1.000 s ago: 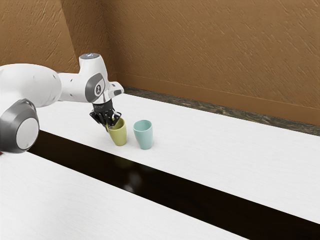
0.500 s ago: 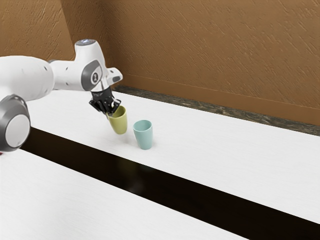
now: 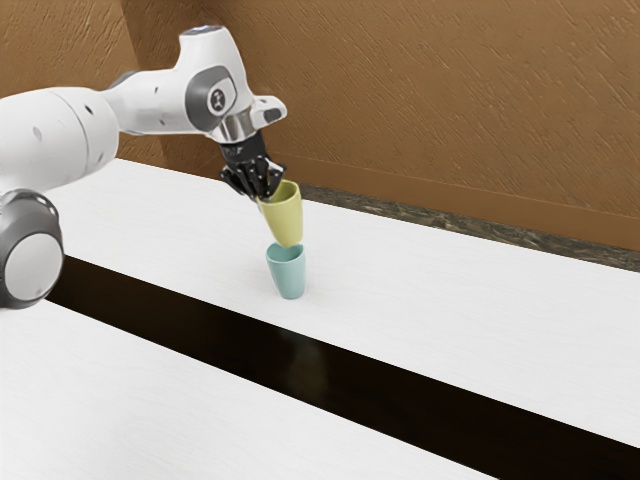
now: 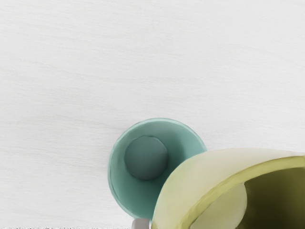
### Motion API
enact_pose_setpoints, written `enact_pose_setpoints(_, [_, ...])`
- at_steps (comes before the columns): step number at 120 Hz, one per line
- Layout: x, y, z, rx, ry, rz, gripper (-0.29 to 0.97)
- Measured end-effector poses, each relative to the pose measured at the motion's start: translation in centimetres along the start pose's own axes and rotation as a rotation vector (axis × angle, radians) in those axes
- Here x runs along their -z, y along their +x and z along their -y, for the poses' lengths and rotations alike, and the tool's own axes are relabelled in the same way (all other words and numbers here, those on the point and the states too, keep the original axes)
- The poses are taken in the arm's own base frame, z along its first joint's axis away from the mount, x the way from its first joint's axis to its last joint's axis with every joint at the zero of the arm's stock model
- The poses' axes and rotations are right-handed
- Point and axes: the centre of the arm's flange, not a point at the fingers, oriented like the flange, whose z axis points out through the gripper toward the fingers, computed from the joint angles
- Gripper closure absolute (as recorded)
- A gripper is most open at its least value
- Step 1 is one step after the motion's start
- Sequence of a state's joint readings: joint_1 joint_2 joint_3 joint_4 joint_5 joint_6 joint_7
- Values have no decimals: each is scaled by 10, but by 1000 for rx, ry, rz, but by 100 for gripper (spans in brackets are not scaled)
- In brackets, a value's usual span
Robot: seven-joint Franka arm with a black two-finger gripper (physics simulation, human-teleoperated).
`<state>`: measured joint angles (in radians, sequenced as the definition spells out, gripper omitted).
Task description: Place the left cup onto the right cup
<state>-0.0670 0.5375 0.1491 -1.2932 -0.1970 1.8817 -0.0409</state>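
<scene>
An olive-yellow cup (image 3: 285, 219) hangs tilted in the air, gripped at its rim by my black gripper (image 3: 262, 190), which is shut on it. Directly below it a teal cup (image 3: 287, 269) stands upright on the white table (image 3: 450, 290). The yellow cup's base sits just above the teal cup's rim. In the wrist view the teal cup (image 4: 143, 162) shows its open mouth from above, and the yellow cup (image 4: 238, 191) overlaps one side of it, close under my hand.
A dark strip (image 3: 330, 365) crosses the table in front of the cups. A brown wall (image 3: 450, 100) runs behind the table's far edge. White tabletop lies to the exterior view's right of the cups.
My gripper has lifted the yellow cup off the table and carried it up and toward the exterior view's right, from beside the teal cup to above it. The teal cup has stayed put.
</scene>
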Motion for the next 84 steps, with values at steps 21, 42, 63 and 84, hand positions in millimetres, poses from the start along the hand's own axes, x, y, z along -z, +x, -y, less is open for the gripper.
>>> enact_pose_setpoints(21, [-9, 1, 8, 27, -2, 25, 79])
enact_pose_setpoints(42, [-18, 5, 17, 50, 1, 36, 79])
enact_pose_setpoints(63, [-22, 7, 20, 62, 2, 41, 79])
enact_pose_setpoints(84, [-28, 11, 26, 76, 4, 44, 79])
